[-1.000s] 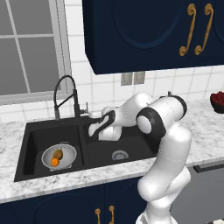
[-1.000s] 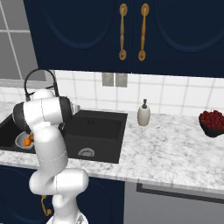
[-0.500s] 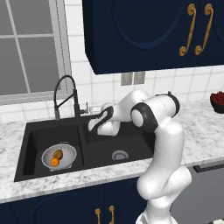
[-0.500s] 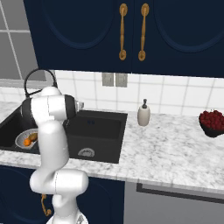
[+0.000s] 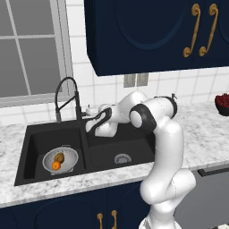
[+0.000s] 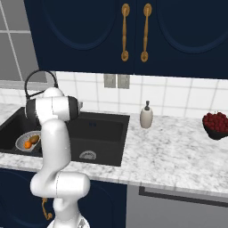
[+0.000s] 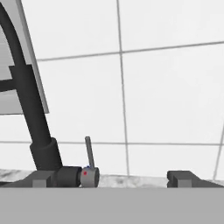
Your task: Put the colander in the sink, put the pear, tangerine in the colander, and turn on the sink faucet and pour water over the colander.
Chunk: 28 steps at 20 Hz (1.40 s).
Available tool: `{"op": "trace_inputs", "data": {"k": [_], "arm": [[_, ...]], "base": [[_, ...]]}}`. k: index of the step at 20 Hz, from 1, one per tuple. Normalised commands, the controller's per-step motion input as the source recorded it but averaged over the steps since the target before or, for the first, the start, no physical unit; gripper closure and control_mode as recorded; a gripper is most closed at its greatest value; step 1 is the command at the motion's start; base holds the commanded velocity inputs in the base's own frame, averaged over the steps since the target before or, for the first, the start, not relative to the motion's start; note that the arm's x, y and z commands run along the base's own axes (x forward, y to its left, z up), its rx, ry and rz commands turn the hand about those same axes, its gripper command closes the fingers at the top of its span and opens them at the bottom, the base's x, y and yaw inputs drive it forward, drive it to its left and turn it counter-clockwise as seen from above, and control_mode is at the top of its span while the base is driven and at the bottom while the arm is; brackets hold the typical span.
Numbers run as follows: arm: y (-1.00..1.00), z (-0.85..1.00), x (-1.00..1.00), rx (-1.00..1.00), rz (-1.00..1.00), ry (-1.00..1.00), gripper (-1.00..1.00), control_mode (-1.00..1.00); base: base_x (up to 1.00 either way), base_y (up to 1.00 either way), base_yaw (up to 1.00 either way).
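Two fruits already sat in the colander [image 5: 60, 160]; the faucet lever [image 7: 89, 152] was what remained.

The pear [image 5: 59, 157] and tangerine [image 5: 56, 165] lay touching in the colander, in the left basin of the sink [image 5: 33, 147]. The claw [image 5: 92, 126] hung spread wide, holding nothing, just beside the sink faucet's [image 5: 67, 99] base at the back of the table [image 5: 203, 136]. The slim lever stood nearly upright, its long axis vertical, rising from the round side knob. My worry: the open fingertips [image 7: 186, 178] straddled it loosely and could slide past or catch the faucet stem. No water ran; whether the spout would pour over the colander I couldn't tell.
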Motion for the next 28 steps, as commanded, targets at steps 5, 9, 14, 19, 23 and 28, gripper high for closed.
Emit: {"op": "trace_inputs", "data": {"k": [5,9,14,19,23,28], "arm": [[0.15,-0.56,0.0,0.0,0.0,-0.24,-1.0,-1.0],[0.0,-0.58,0.01,0.0,0.0,-0.32,-1.0,-1.0],[0.0,-0.46,0.09,0.01,-0.01,-0.18,-1.0,-1.0],[0.0,-0.2,0.25,0.02,-0.03,-0.05,-1.0,-1.0],[0.0,-0.08,0.02,0.0,-0.01,-0.01,-1.0,-1.0],[0.0,-0.04,0.0,0.0,0.0,0.0,-1.0,-1.0]], "base": [[0.0,0.0,0.0],[0.0,0.0,0.0],[0.0,0.0,0.0],[0.0,0.0,0.0],[0.0,0.0,0.0],[0.0,0.0,0.0]]}}
